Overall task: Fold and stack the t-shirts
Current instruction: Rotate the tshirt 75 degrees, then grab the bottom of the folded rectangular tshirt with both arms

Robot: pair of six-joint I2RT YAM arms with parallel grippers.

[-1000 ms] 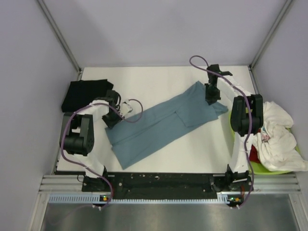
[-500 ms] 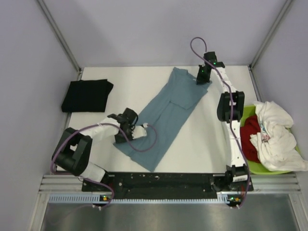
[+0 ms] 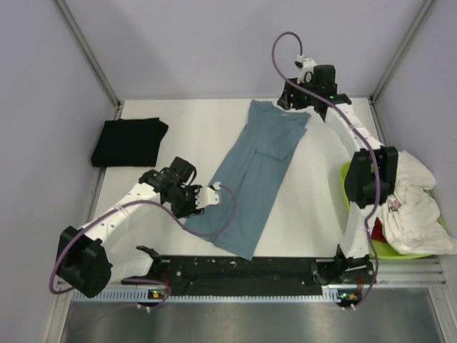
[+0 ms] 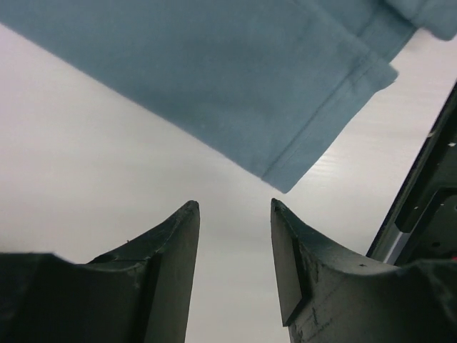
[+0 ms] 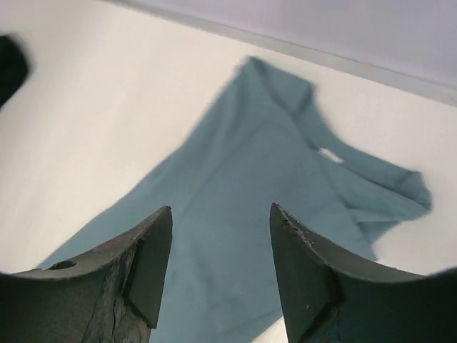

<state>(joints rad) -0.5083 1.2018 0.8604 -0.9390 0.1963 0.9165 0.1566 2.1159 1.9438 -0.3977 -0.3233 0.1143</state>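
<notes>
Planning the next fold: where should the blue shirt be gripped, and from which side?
Probably the near hem corner of the slate-blue shirt: it lies flat as a long narrow strip, and that corner juts free over the table. Come low from its left, where the open left gripper faces it.

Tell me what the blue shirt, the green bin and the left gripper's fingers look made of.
Blue shirt: soft matte knit cloth, probably cotton jersey; it has a stitched hem and limp folds.
Green bin: likely smooth moulded plastic, with a uniform bright colour.
Left gripper's fingers: hard black plastic, matte, perhaps printed, with faint scuffs.
</notes>
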